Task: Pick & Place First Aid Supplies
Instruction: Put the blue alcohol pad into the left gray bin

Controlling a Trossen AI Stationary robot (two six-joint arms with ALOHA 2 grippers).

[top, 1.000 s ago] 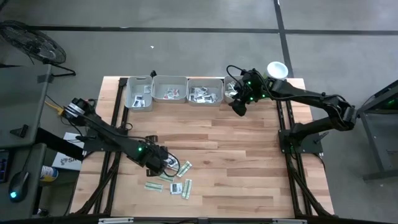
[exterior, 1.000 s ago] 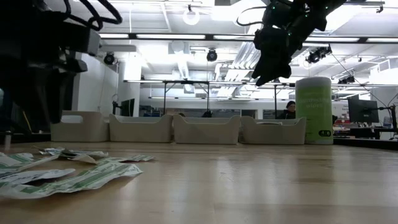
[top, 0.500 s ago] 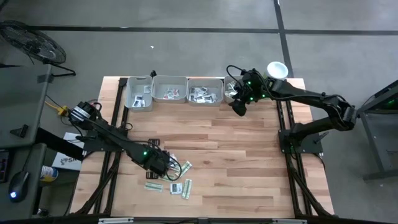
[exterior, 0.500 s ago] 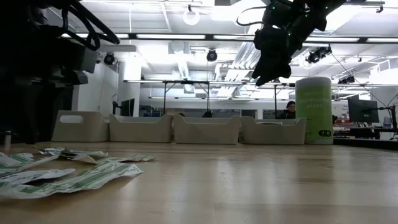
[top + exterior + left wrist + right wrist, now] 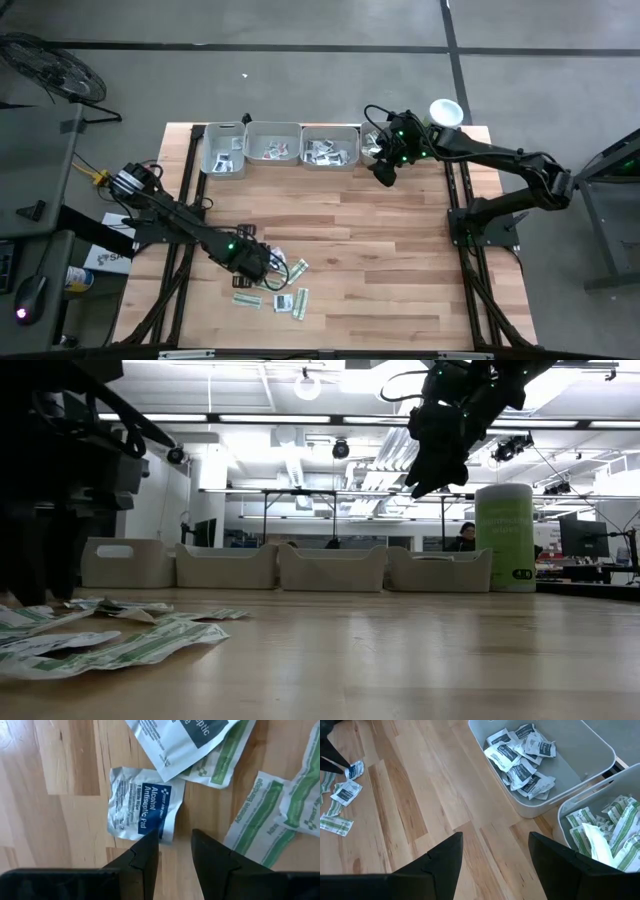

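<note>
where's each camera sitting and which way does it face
High view: overhead, straight down on the table; both arms show.
Low view: table height, facing the trays; right gripper hangs above.
Left wrist view: close over an antiseptic sachet; left gripper jaws slightly apart.
Right wrist view: above the trays; right jaws wide.
Shared: the loose sachets near the left gripper appear in all four views.

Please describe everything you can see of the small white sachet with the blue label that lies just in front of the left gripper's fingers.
The antiseptic sachet is a squarish, crinkled white packet, foil-like, with a dark blue panel reading "Alcohol Antiseptic Pad". It lies flat on the wooden table, slightly tilted. Its upper corner is tucked under a larger white sachet. The left gripper hovers right at its lower edge, fingers open with a narrow gap; one fingertip overlaps that edge, though contact cannot be confirmed. It looks sealed and undamaged.
</note>
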